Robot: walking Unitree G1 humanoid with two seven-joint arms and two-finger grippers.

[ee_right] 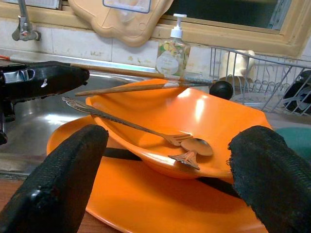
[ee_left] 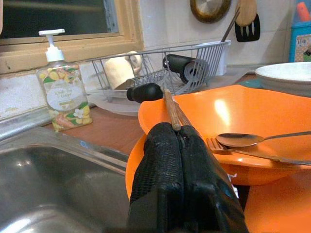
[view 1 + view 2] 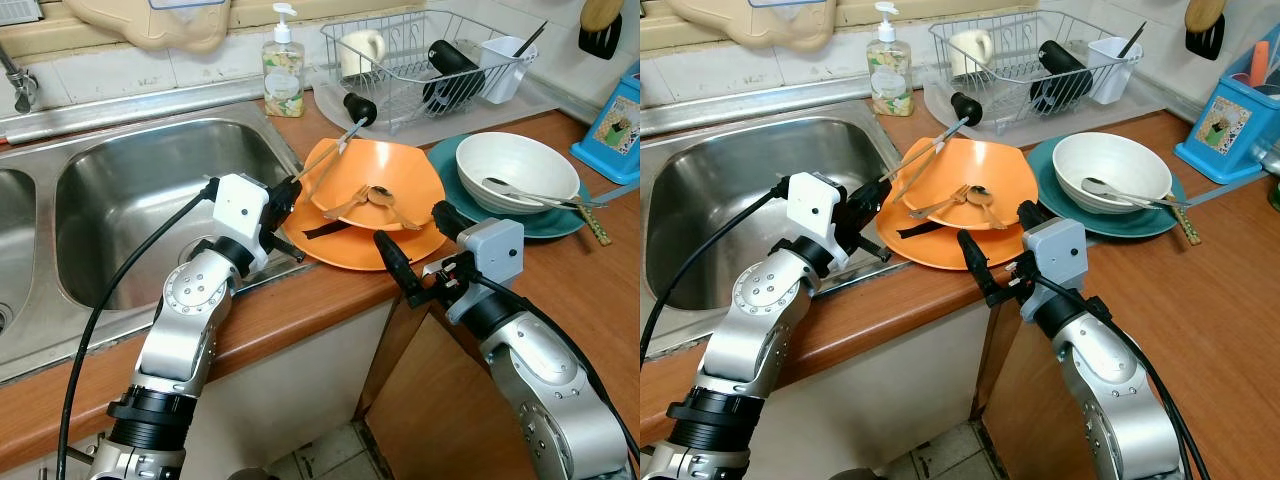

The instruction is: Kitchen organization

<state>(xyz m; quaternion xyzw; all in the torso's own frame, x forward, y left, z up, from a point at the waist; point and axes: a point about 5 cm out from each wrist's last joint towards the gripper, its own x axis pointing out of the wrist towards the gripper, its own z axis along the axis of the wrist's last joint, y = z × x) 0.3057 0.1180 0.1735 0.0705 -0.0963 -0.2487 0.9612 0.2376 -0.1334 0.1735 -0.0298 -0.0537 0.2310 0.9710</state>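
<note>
Gripping one of a pair of chopsticks (image 2: 171, 108) between closed fingers, my left gripper (image 3: 285, 196) sits at the sink's (image 3: 150, 160) right rim, beside the orange bowl (image 3: 385, 170). The stick runs from the fingers up and away across the bowl's rim, toward the black-handled utensil (image 3: 358, 107) and the drying rack (image 3: 420, 40) at the worktop's back edge. My right gripper (image 3: 415, 252) stands wide, fingers either side of the orange plate's (image 3: 340, 250) front edge, facing the fork (image 1: 121, 122) and spoon (image 1: 197, 146) in the bowl. I judge the rack lies along the stick's axis, the left arm nearer.
</note>
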